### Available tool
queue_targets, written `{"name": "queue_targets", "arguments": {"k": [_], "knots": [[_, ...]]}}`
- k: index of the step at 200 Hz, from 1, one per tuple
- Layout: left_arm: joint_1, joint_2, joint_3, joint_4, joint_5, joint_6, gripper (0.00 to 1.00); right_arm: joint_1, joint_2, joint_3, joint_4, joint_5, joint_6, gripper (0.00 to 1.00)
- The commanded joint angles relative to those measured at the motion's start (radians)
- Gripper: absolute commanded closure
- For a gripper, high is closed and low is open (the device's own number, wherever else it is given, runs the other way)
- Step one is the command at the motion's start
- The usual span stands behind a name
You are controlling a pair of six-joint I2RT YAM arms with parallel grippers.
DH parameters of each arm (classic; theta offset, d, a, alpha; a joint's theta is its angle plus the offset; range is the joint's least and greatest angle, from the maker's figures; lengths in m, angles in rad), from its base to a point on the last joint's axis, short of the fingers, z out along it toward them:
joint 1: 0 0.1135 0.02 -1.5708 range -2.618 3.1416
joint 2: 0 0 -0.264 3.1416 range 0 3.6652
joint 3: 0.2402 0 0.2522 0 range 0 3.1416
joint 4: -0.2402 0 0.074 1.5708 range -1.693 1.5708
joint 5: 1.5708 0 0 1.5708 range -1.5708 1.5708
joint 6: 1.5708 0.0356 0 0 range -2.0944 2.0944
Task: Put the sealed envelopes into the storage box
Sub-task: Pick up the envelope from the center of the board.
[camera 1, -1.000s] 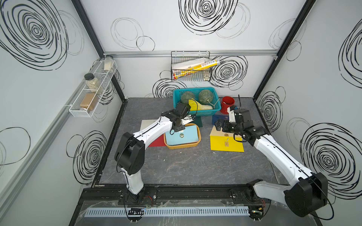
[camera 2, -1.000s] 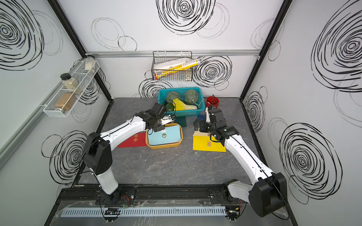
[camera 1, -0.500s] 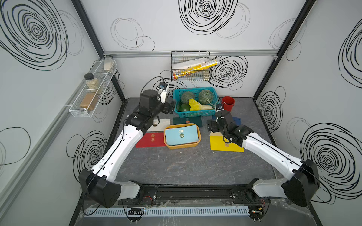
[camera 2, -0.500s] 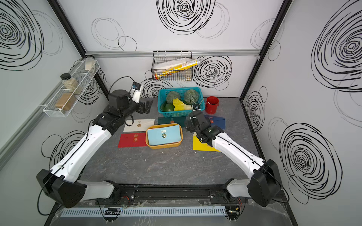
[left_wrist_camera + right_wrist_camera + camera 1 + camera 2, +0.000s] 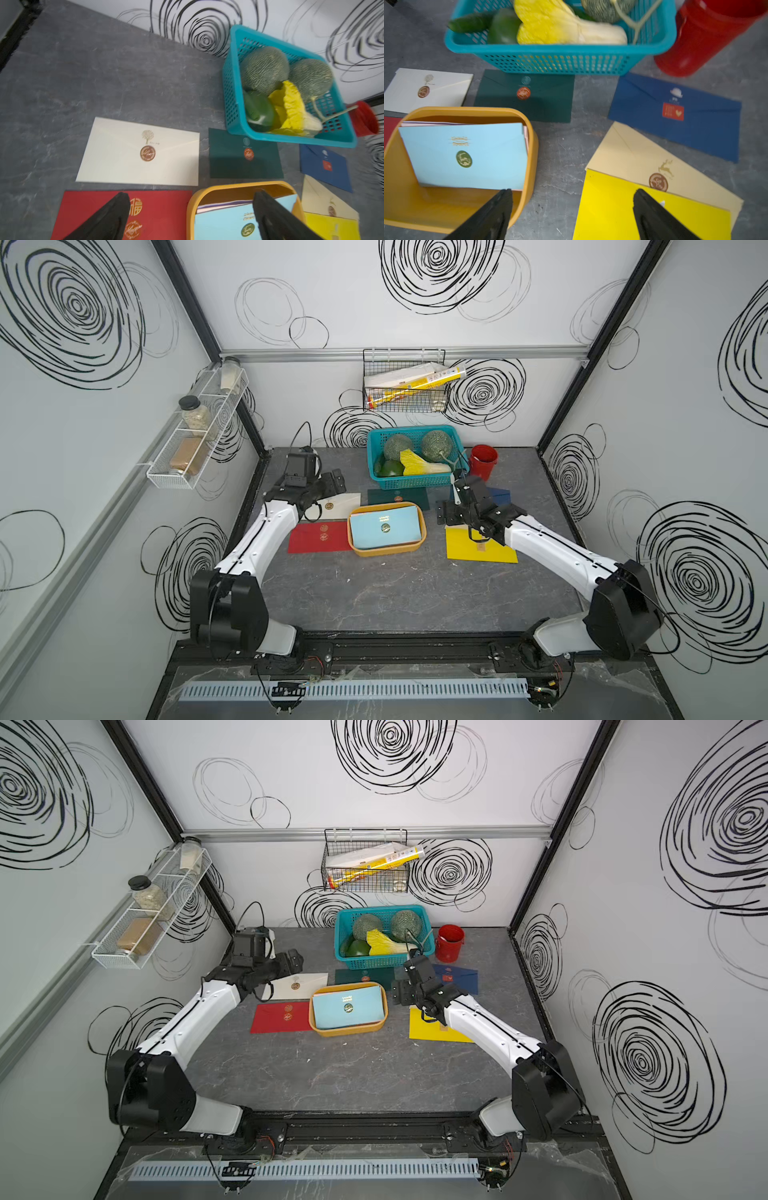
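Observation:
The orange-yellow storage box point(image 5: 385, 551) sits mid-table with a light blue envelope point(image 5: 384, 526) lying on top of others inside it. Around it lie sealed envelopes: white point(image 5: 337, 506), red point(image 5: 318, 537), dark green point(image 5: 397, 495), navy point(image 5: 502, 494), and yellow point(image 5: 478, 551) overlapping a beige one point(image 5: 633, 153). My left gripper point(image 5: 334, 483) hangs open above the white envelope's far corner, left of the box, holding nothing. My right gripper point(image 5: 446, 512) is open and empty, over the gap between the box and the yellow envelope.
A teal basket point(image 5: 415, 483) of melons and vegetables stands behind the box, partly on the dark green envelope. A small red bucket point(image 5: 483, 462) is to its right. A wire rack point(image 5: 405, 385) hangs on the back wall, and a jar shelf point(image 5: 195, 439) on the left wall.
My left gripper has opened and pulled back from over the box to the left. The right gripper has moved left from the navy envelope toward the box.

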Motion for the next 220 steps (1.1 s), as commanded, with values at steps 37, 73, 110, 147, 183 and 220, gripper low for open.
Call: {"name": "queue_targets", "arguments": {"k": [37, 73, 110, 147, 183, 220], "knots": [[-0.246, -0.21, -0.151, -0.148, -0.35, -0.182, 0.01, -0.167, -0.033, -0.185, -0.086, -0.21, 0.148, 0.05], [-0.383, -0.245, -0.232, -0.18, -0.395, -0.266, 0.01, -0.172, 0.055, -0.239, -0.013, -0.241, 0.156, 0.05], [-0.472, -0.246, -0.231, -0.188, -0.418, -0.289, 0.01, -0.172, 0.111, -0.283, 0.03, -0.272, 0.174, 0.07], [-0.54, -0.244, -0.184, -0.222, -0.432, -0.34, 0.01, -0.118, 0.122, -0.371, 0.07, -0.321, 0.203, 0.09], [-0.594, -0.184, -0.142, -0.317, -0.474, -0.433, 0.01, 0.074, 0.114, -0.399, 0.044, -0.299, 0.315, 0.09], [-0.601, -0.169, -0.169, -0.311, -0.445, -0.494, 0.01, 0.174, 0.046, -0.464, 0.058, -0.309, 0.413, 0.1]]}}
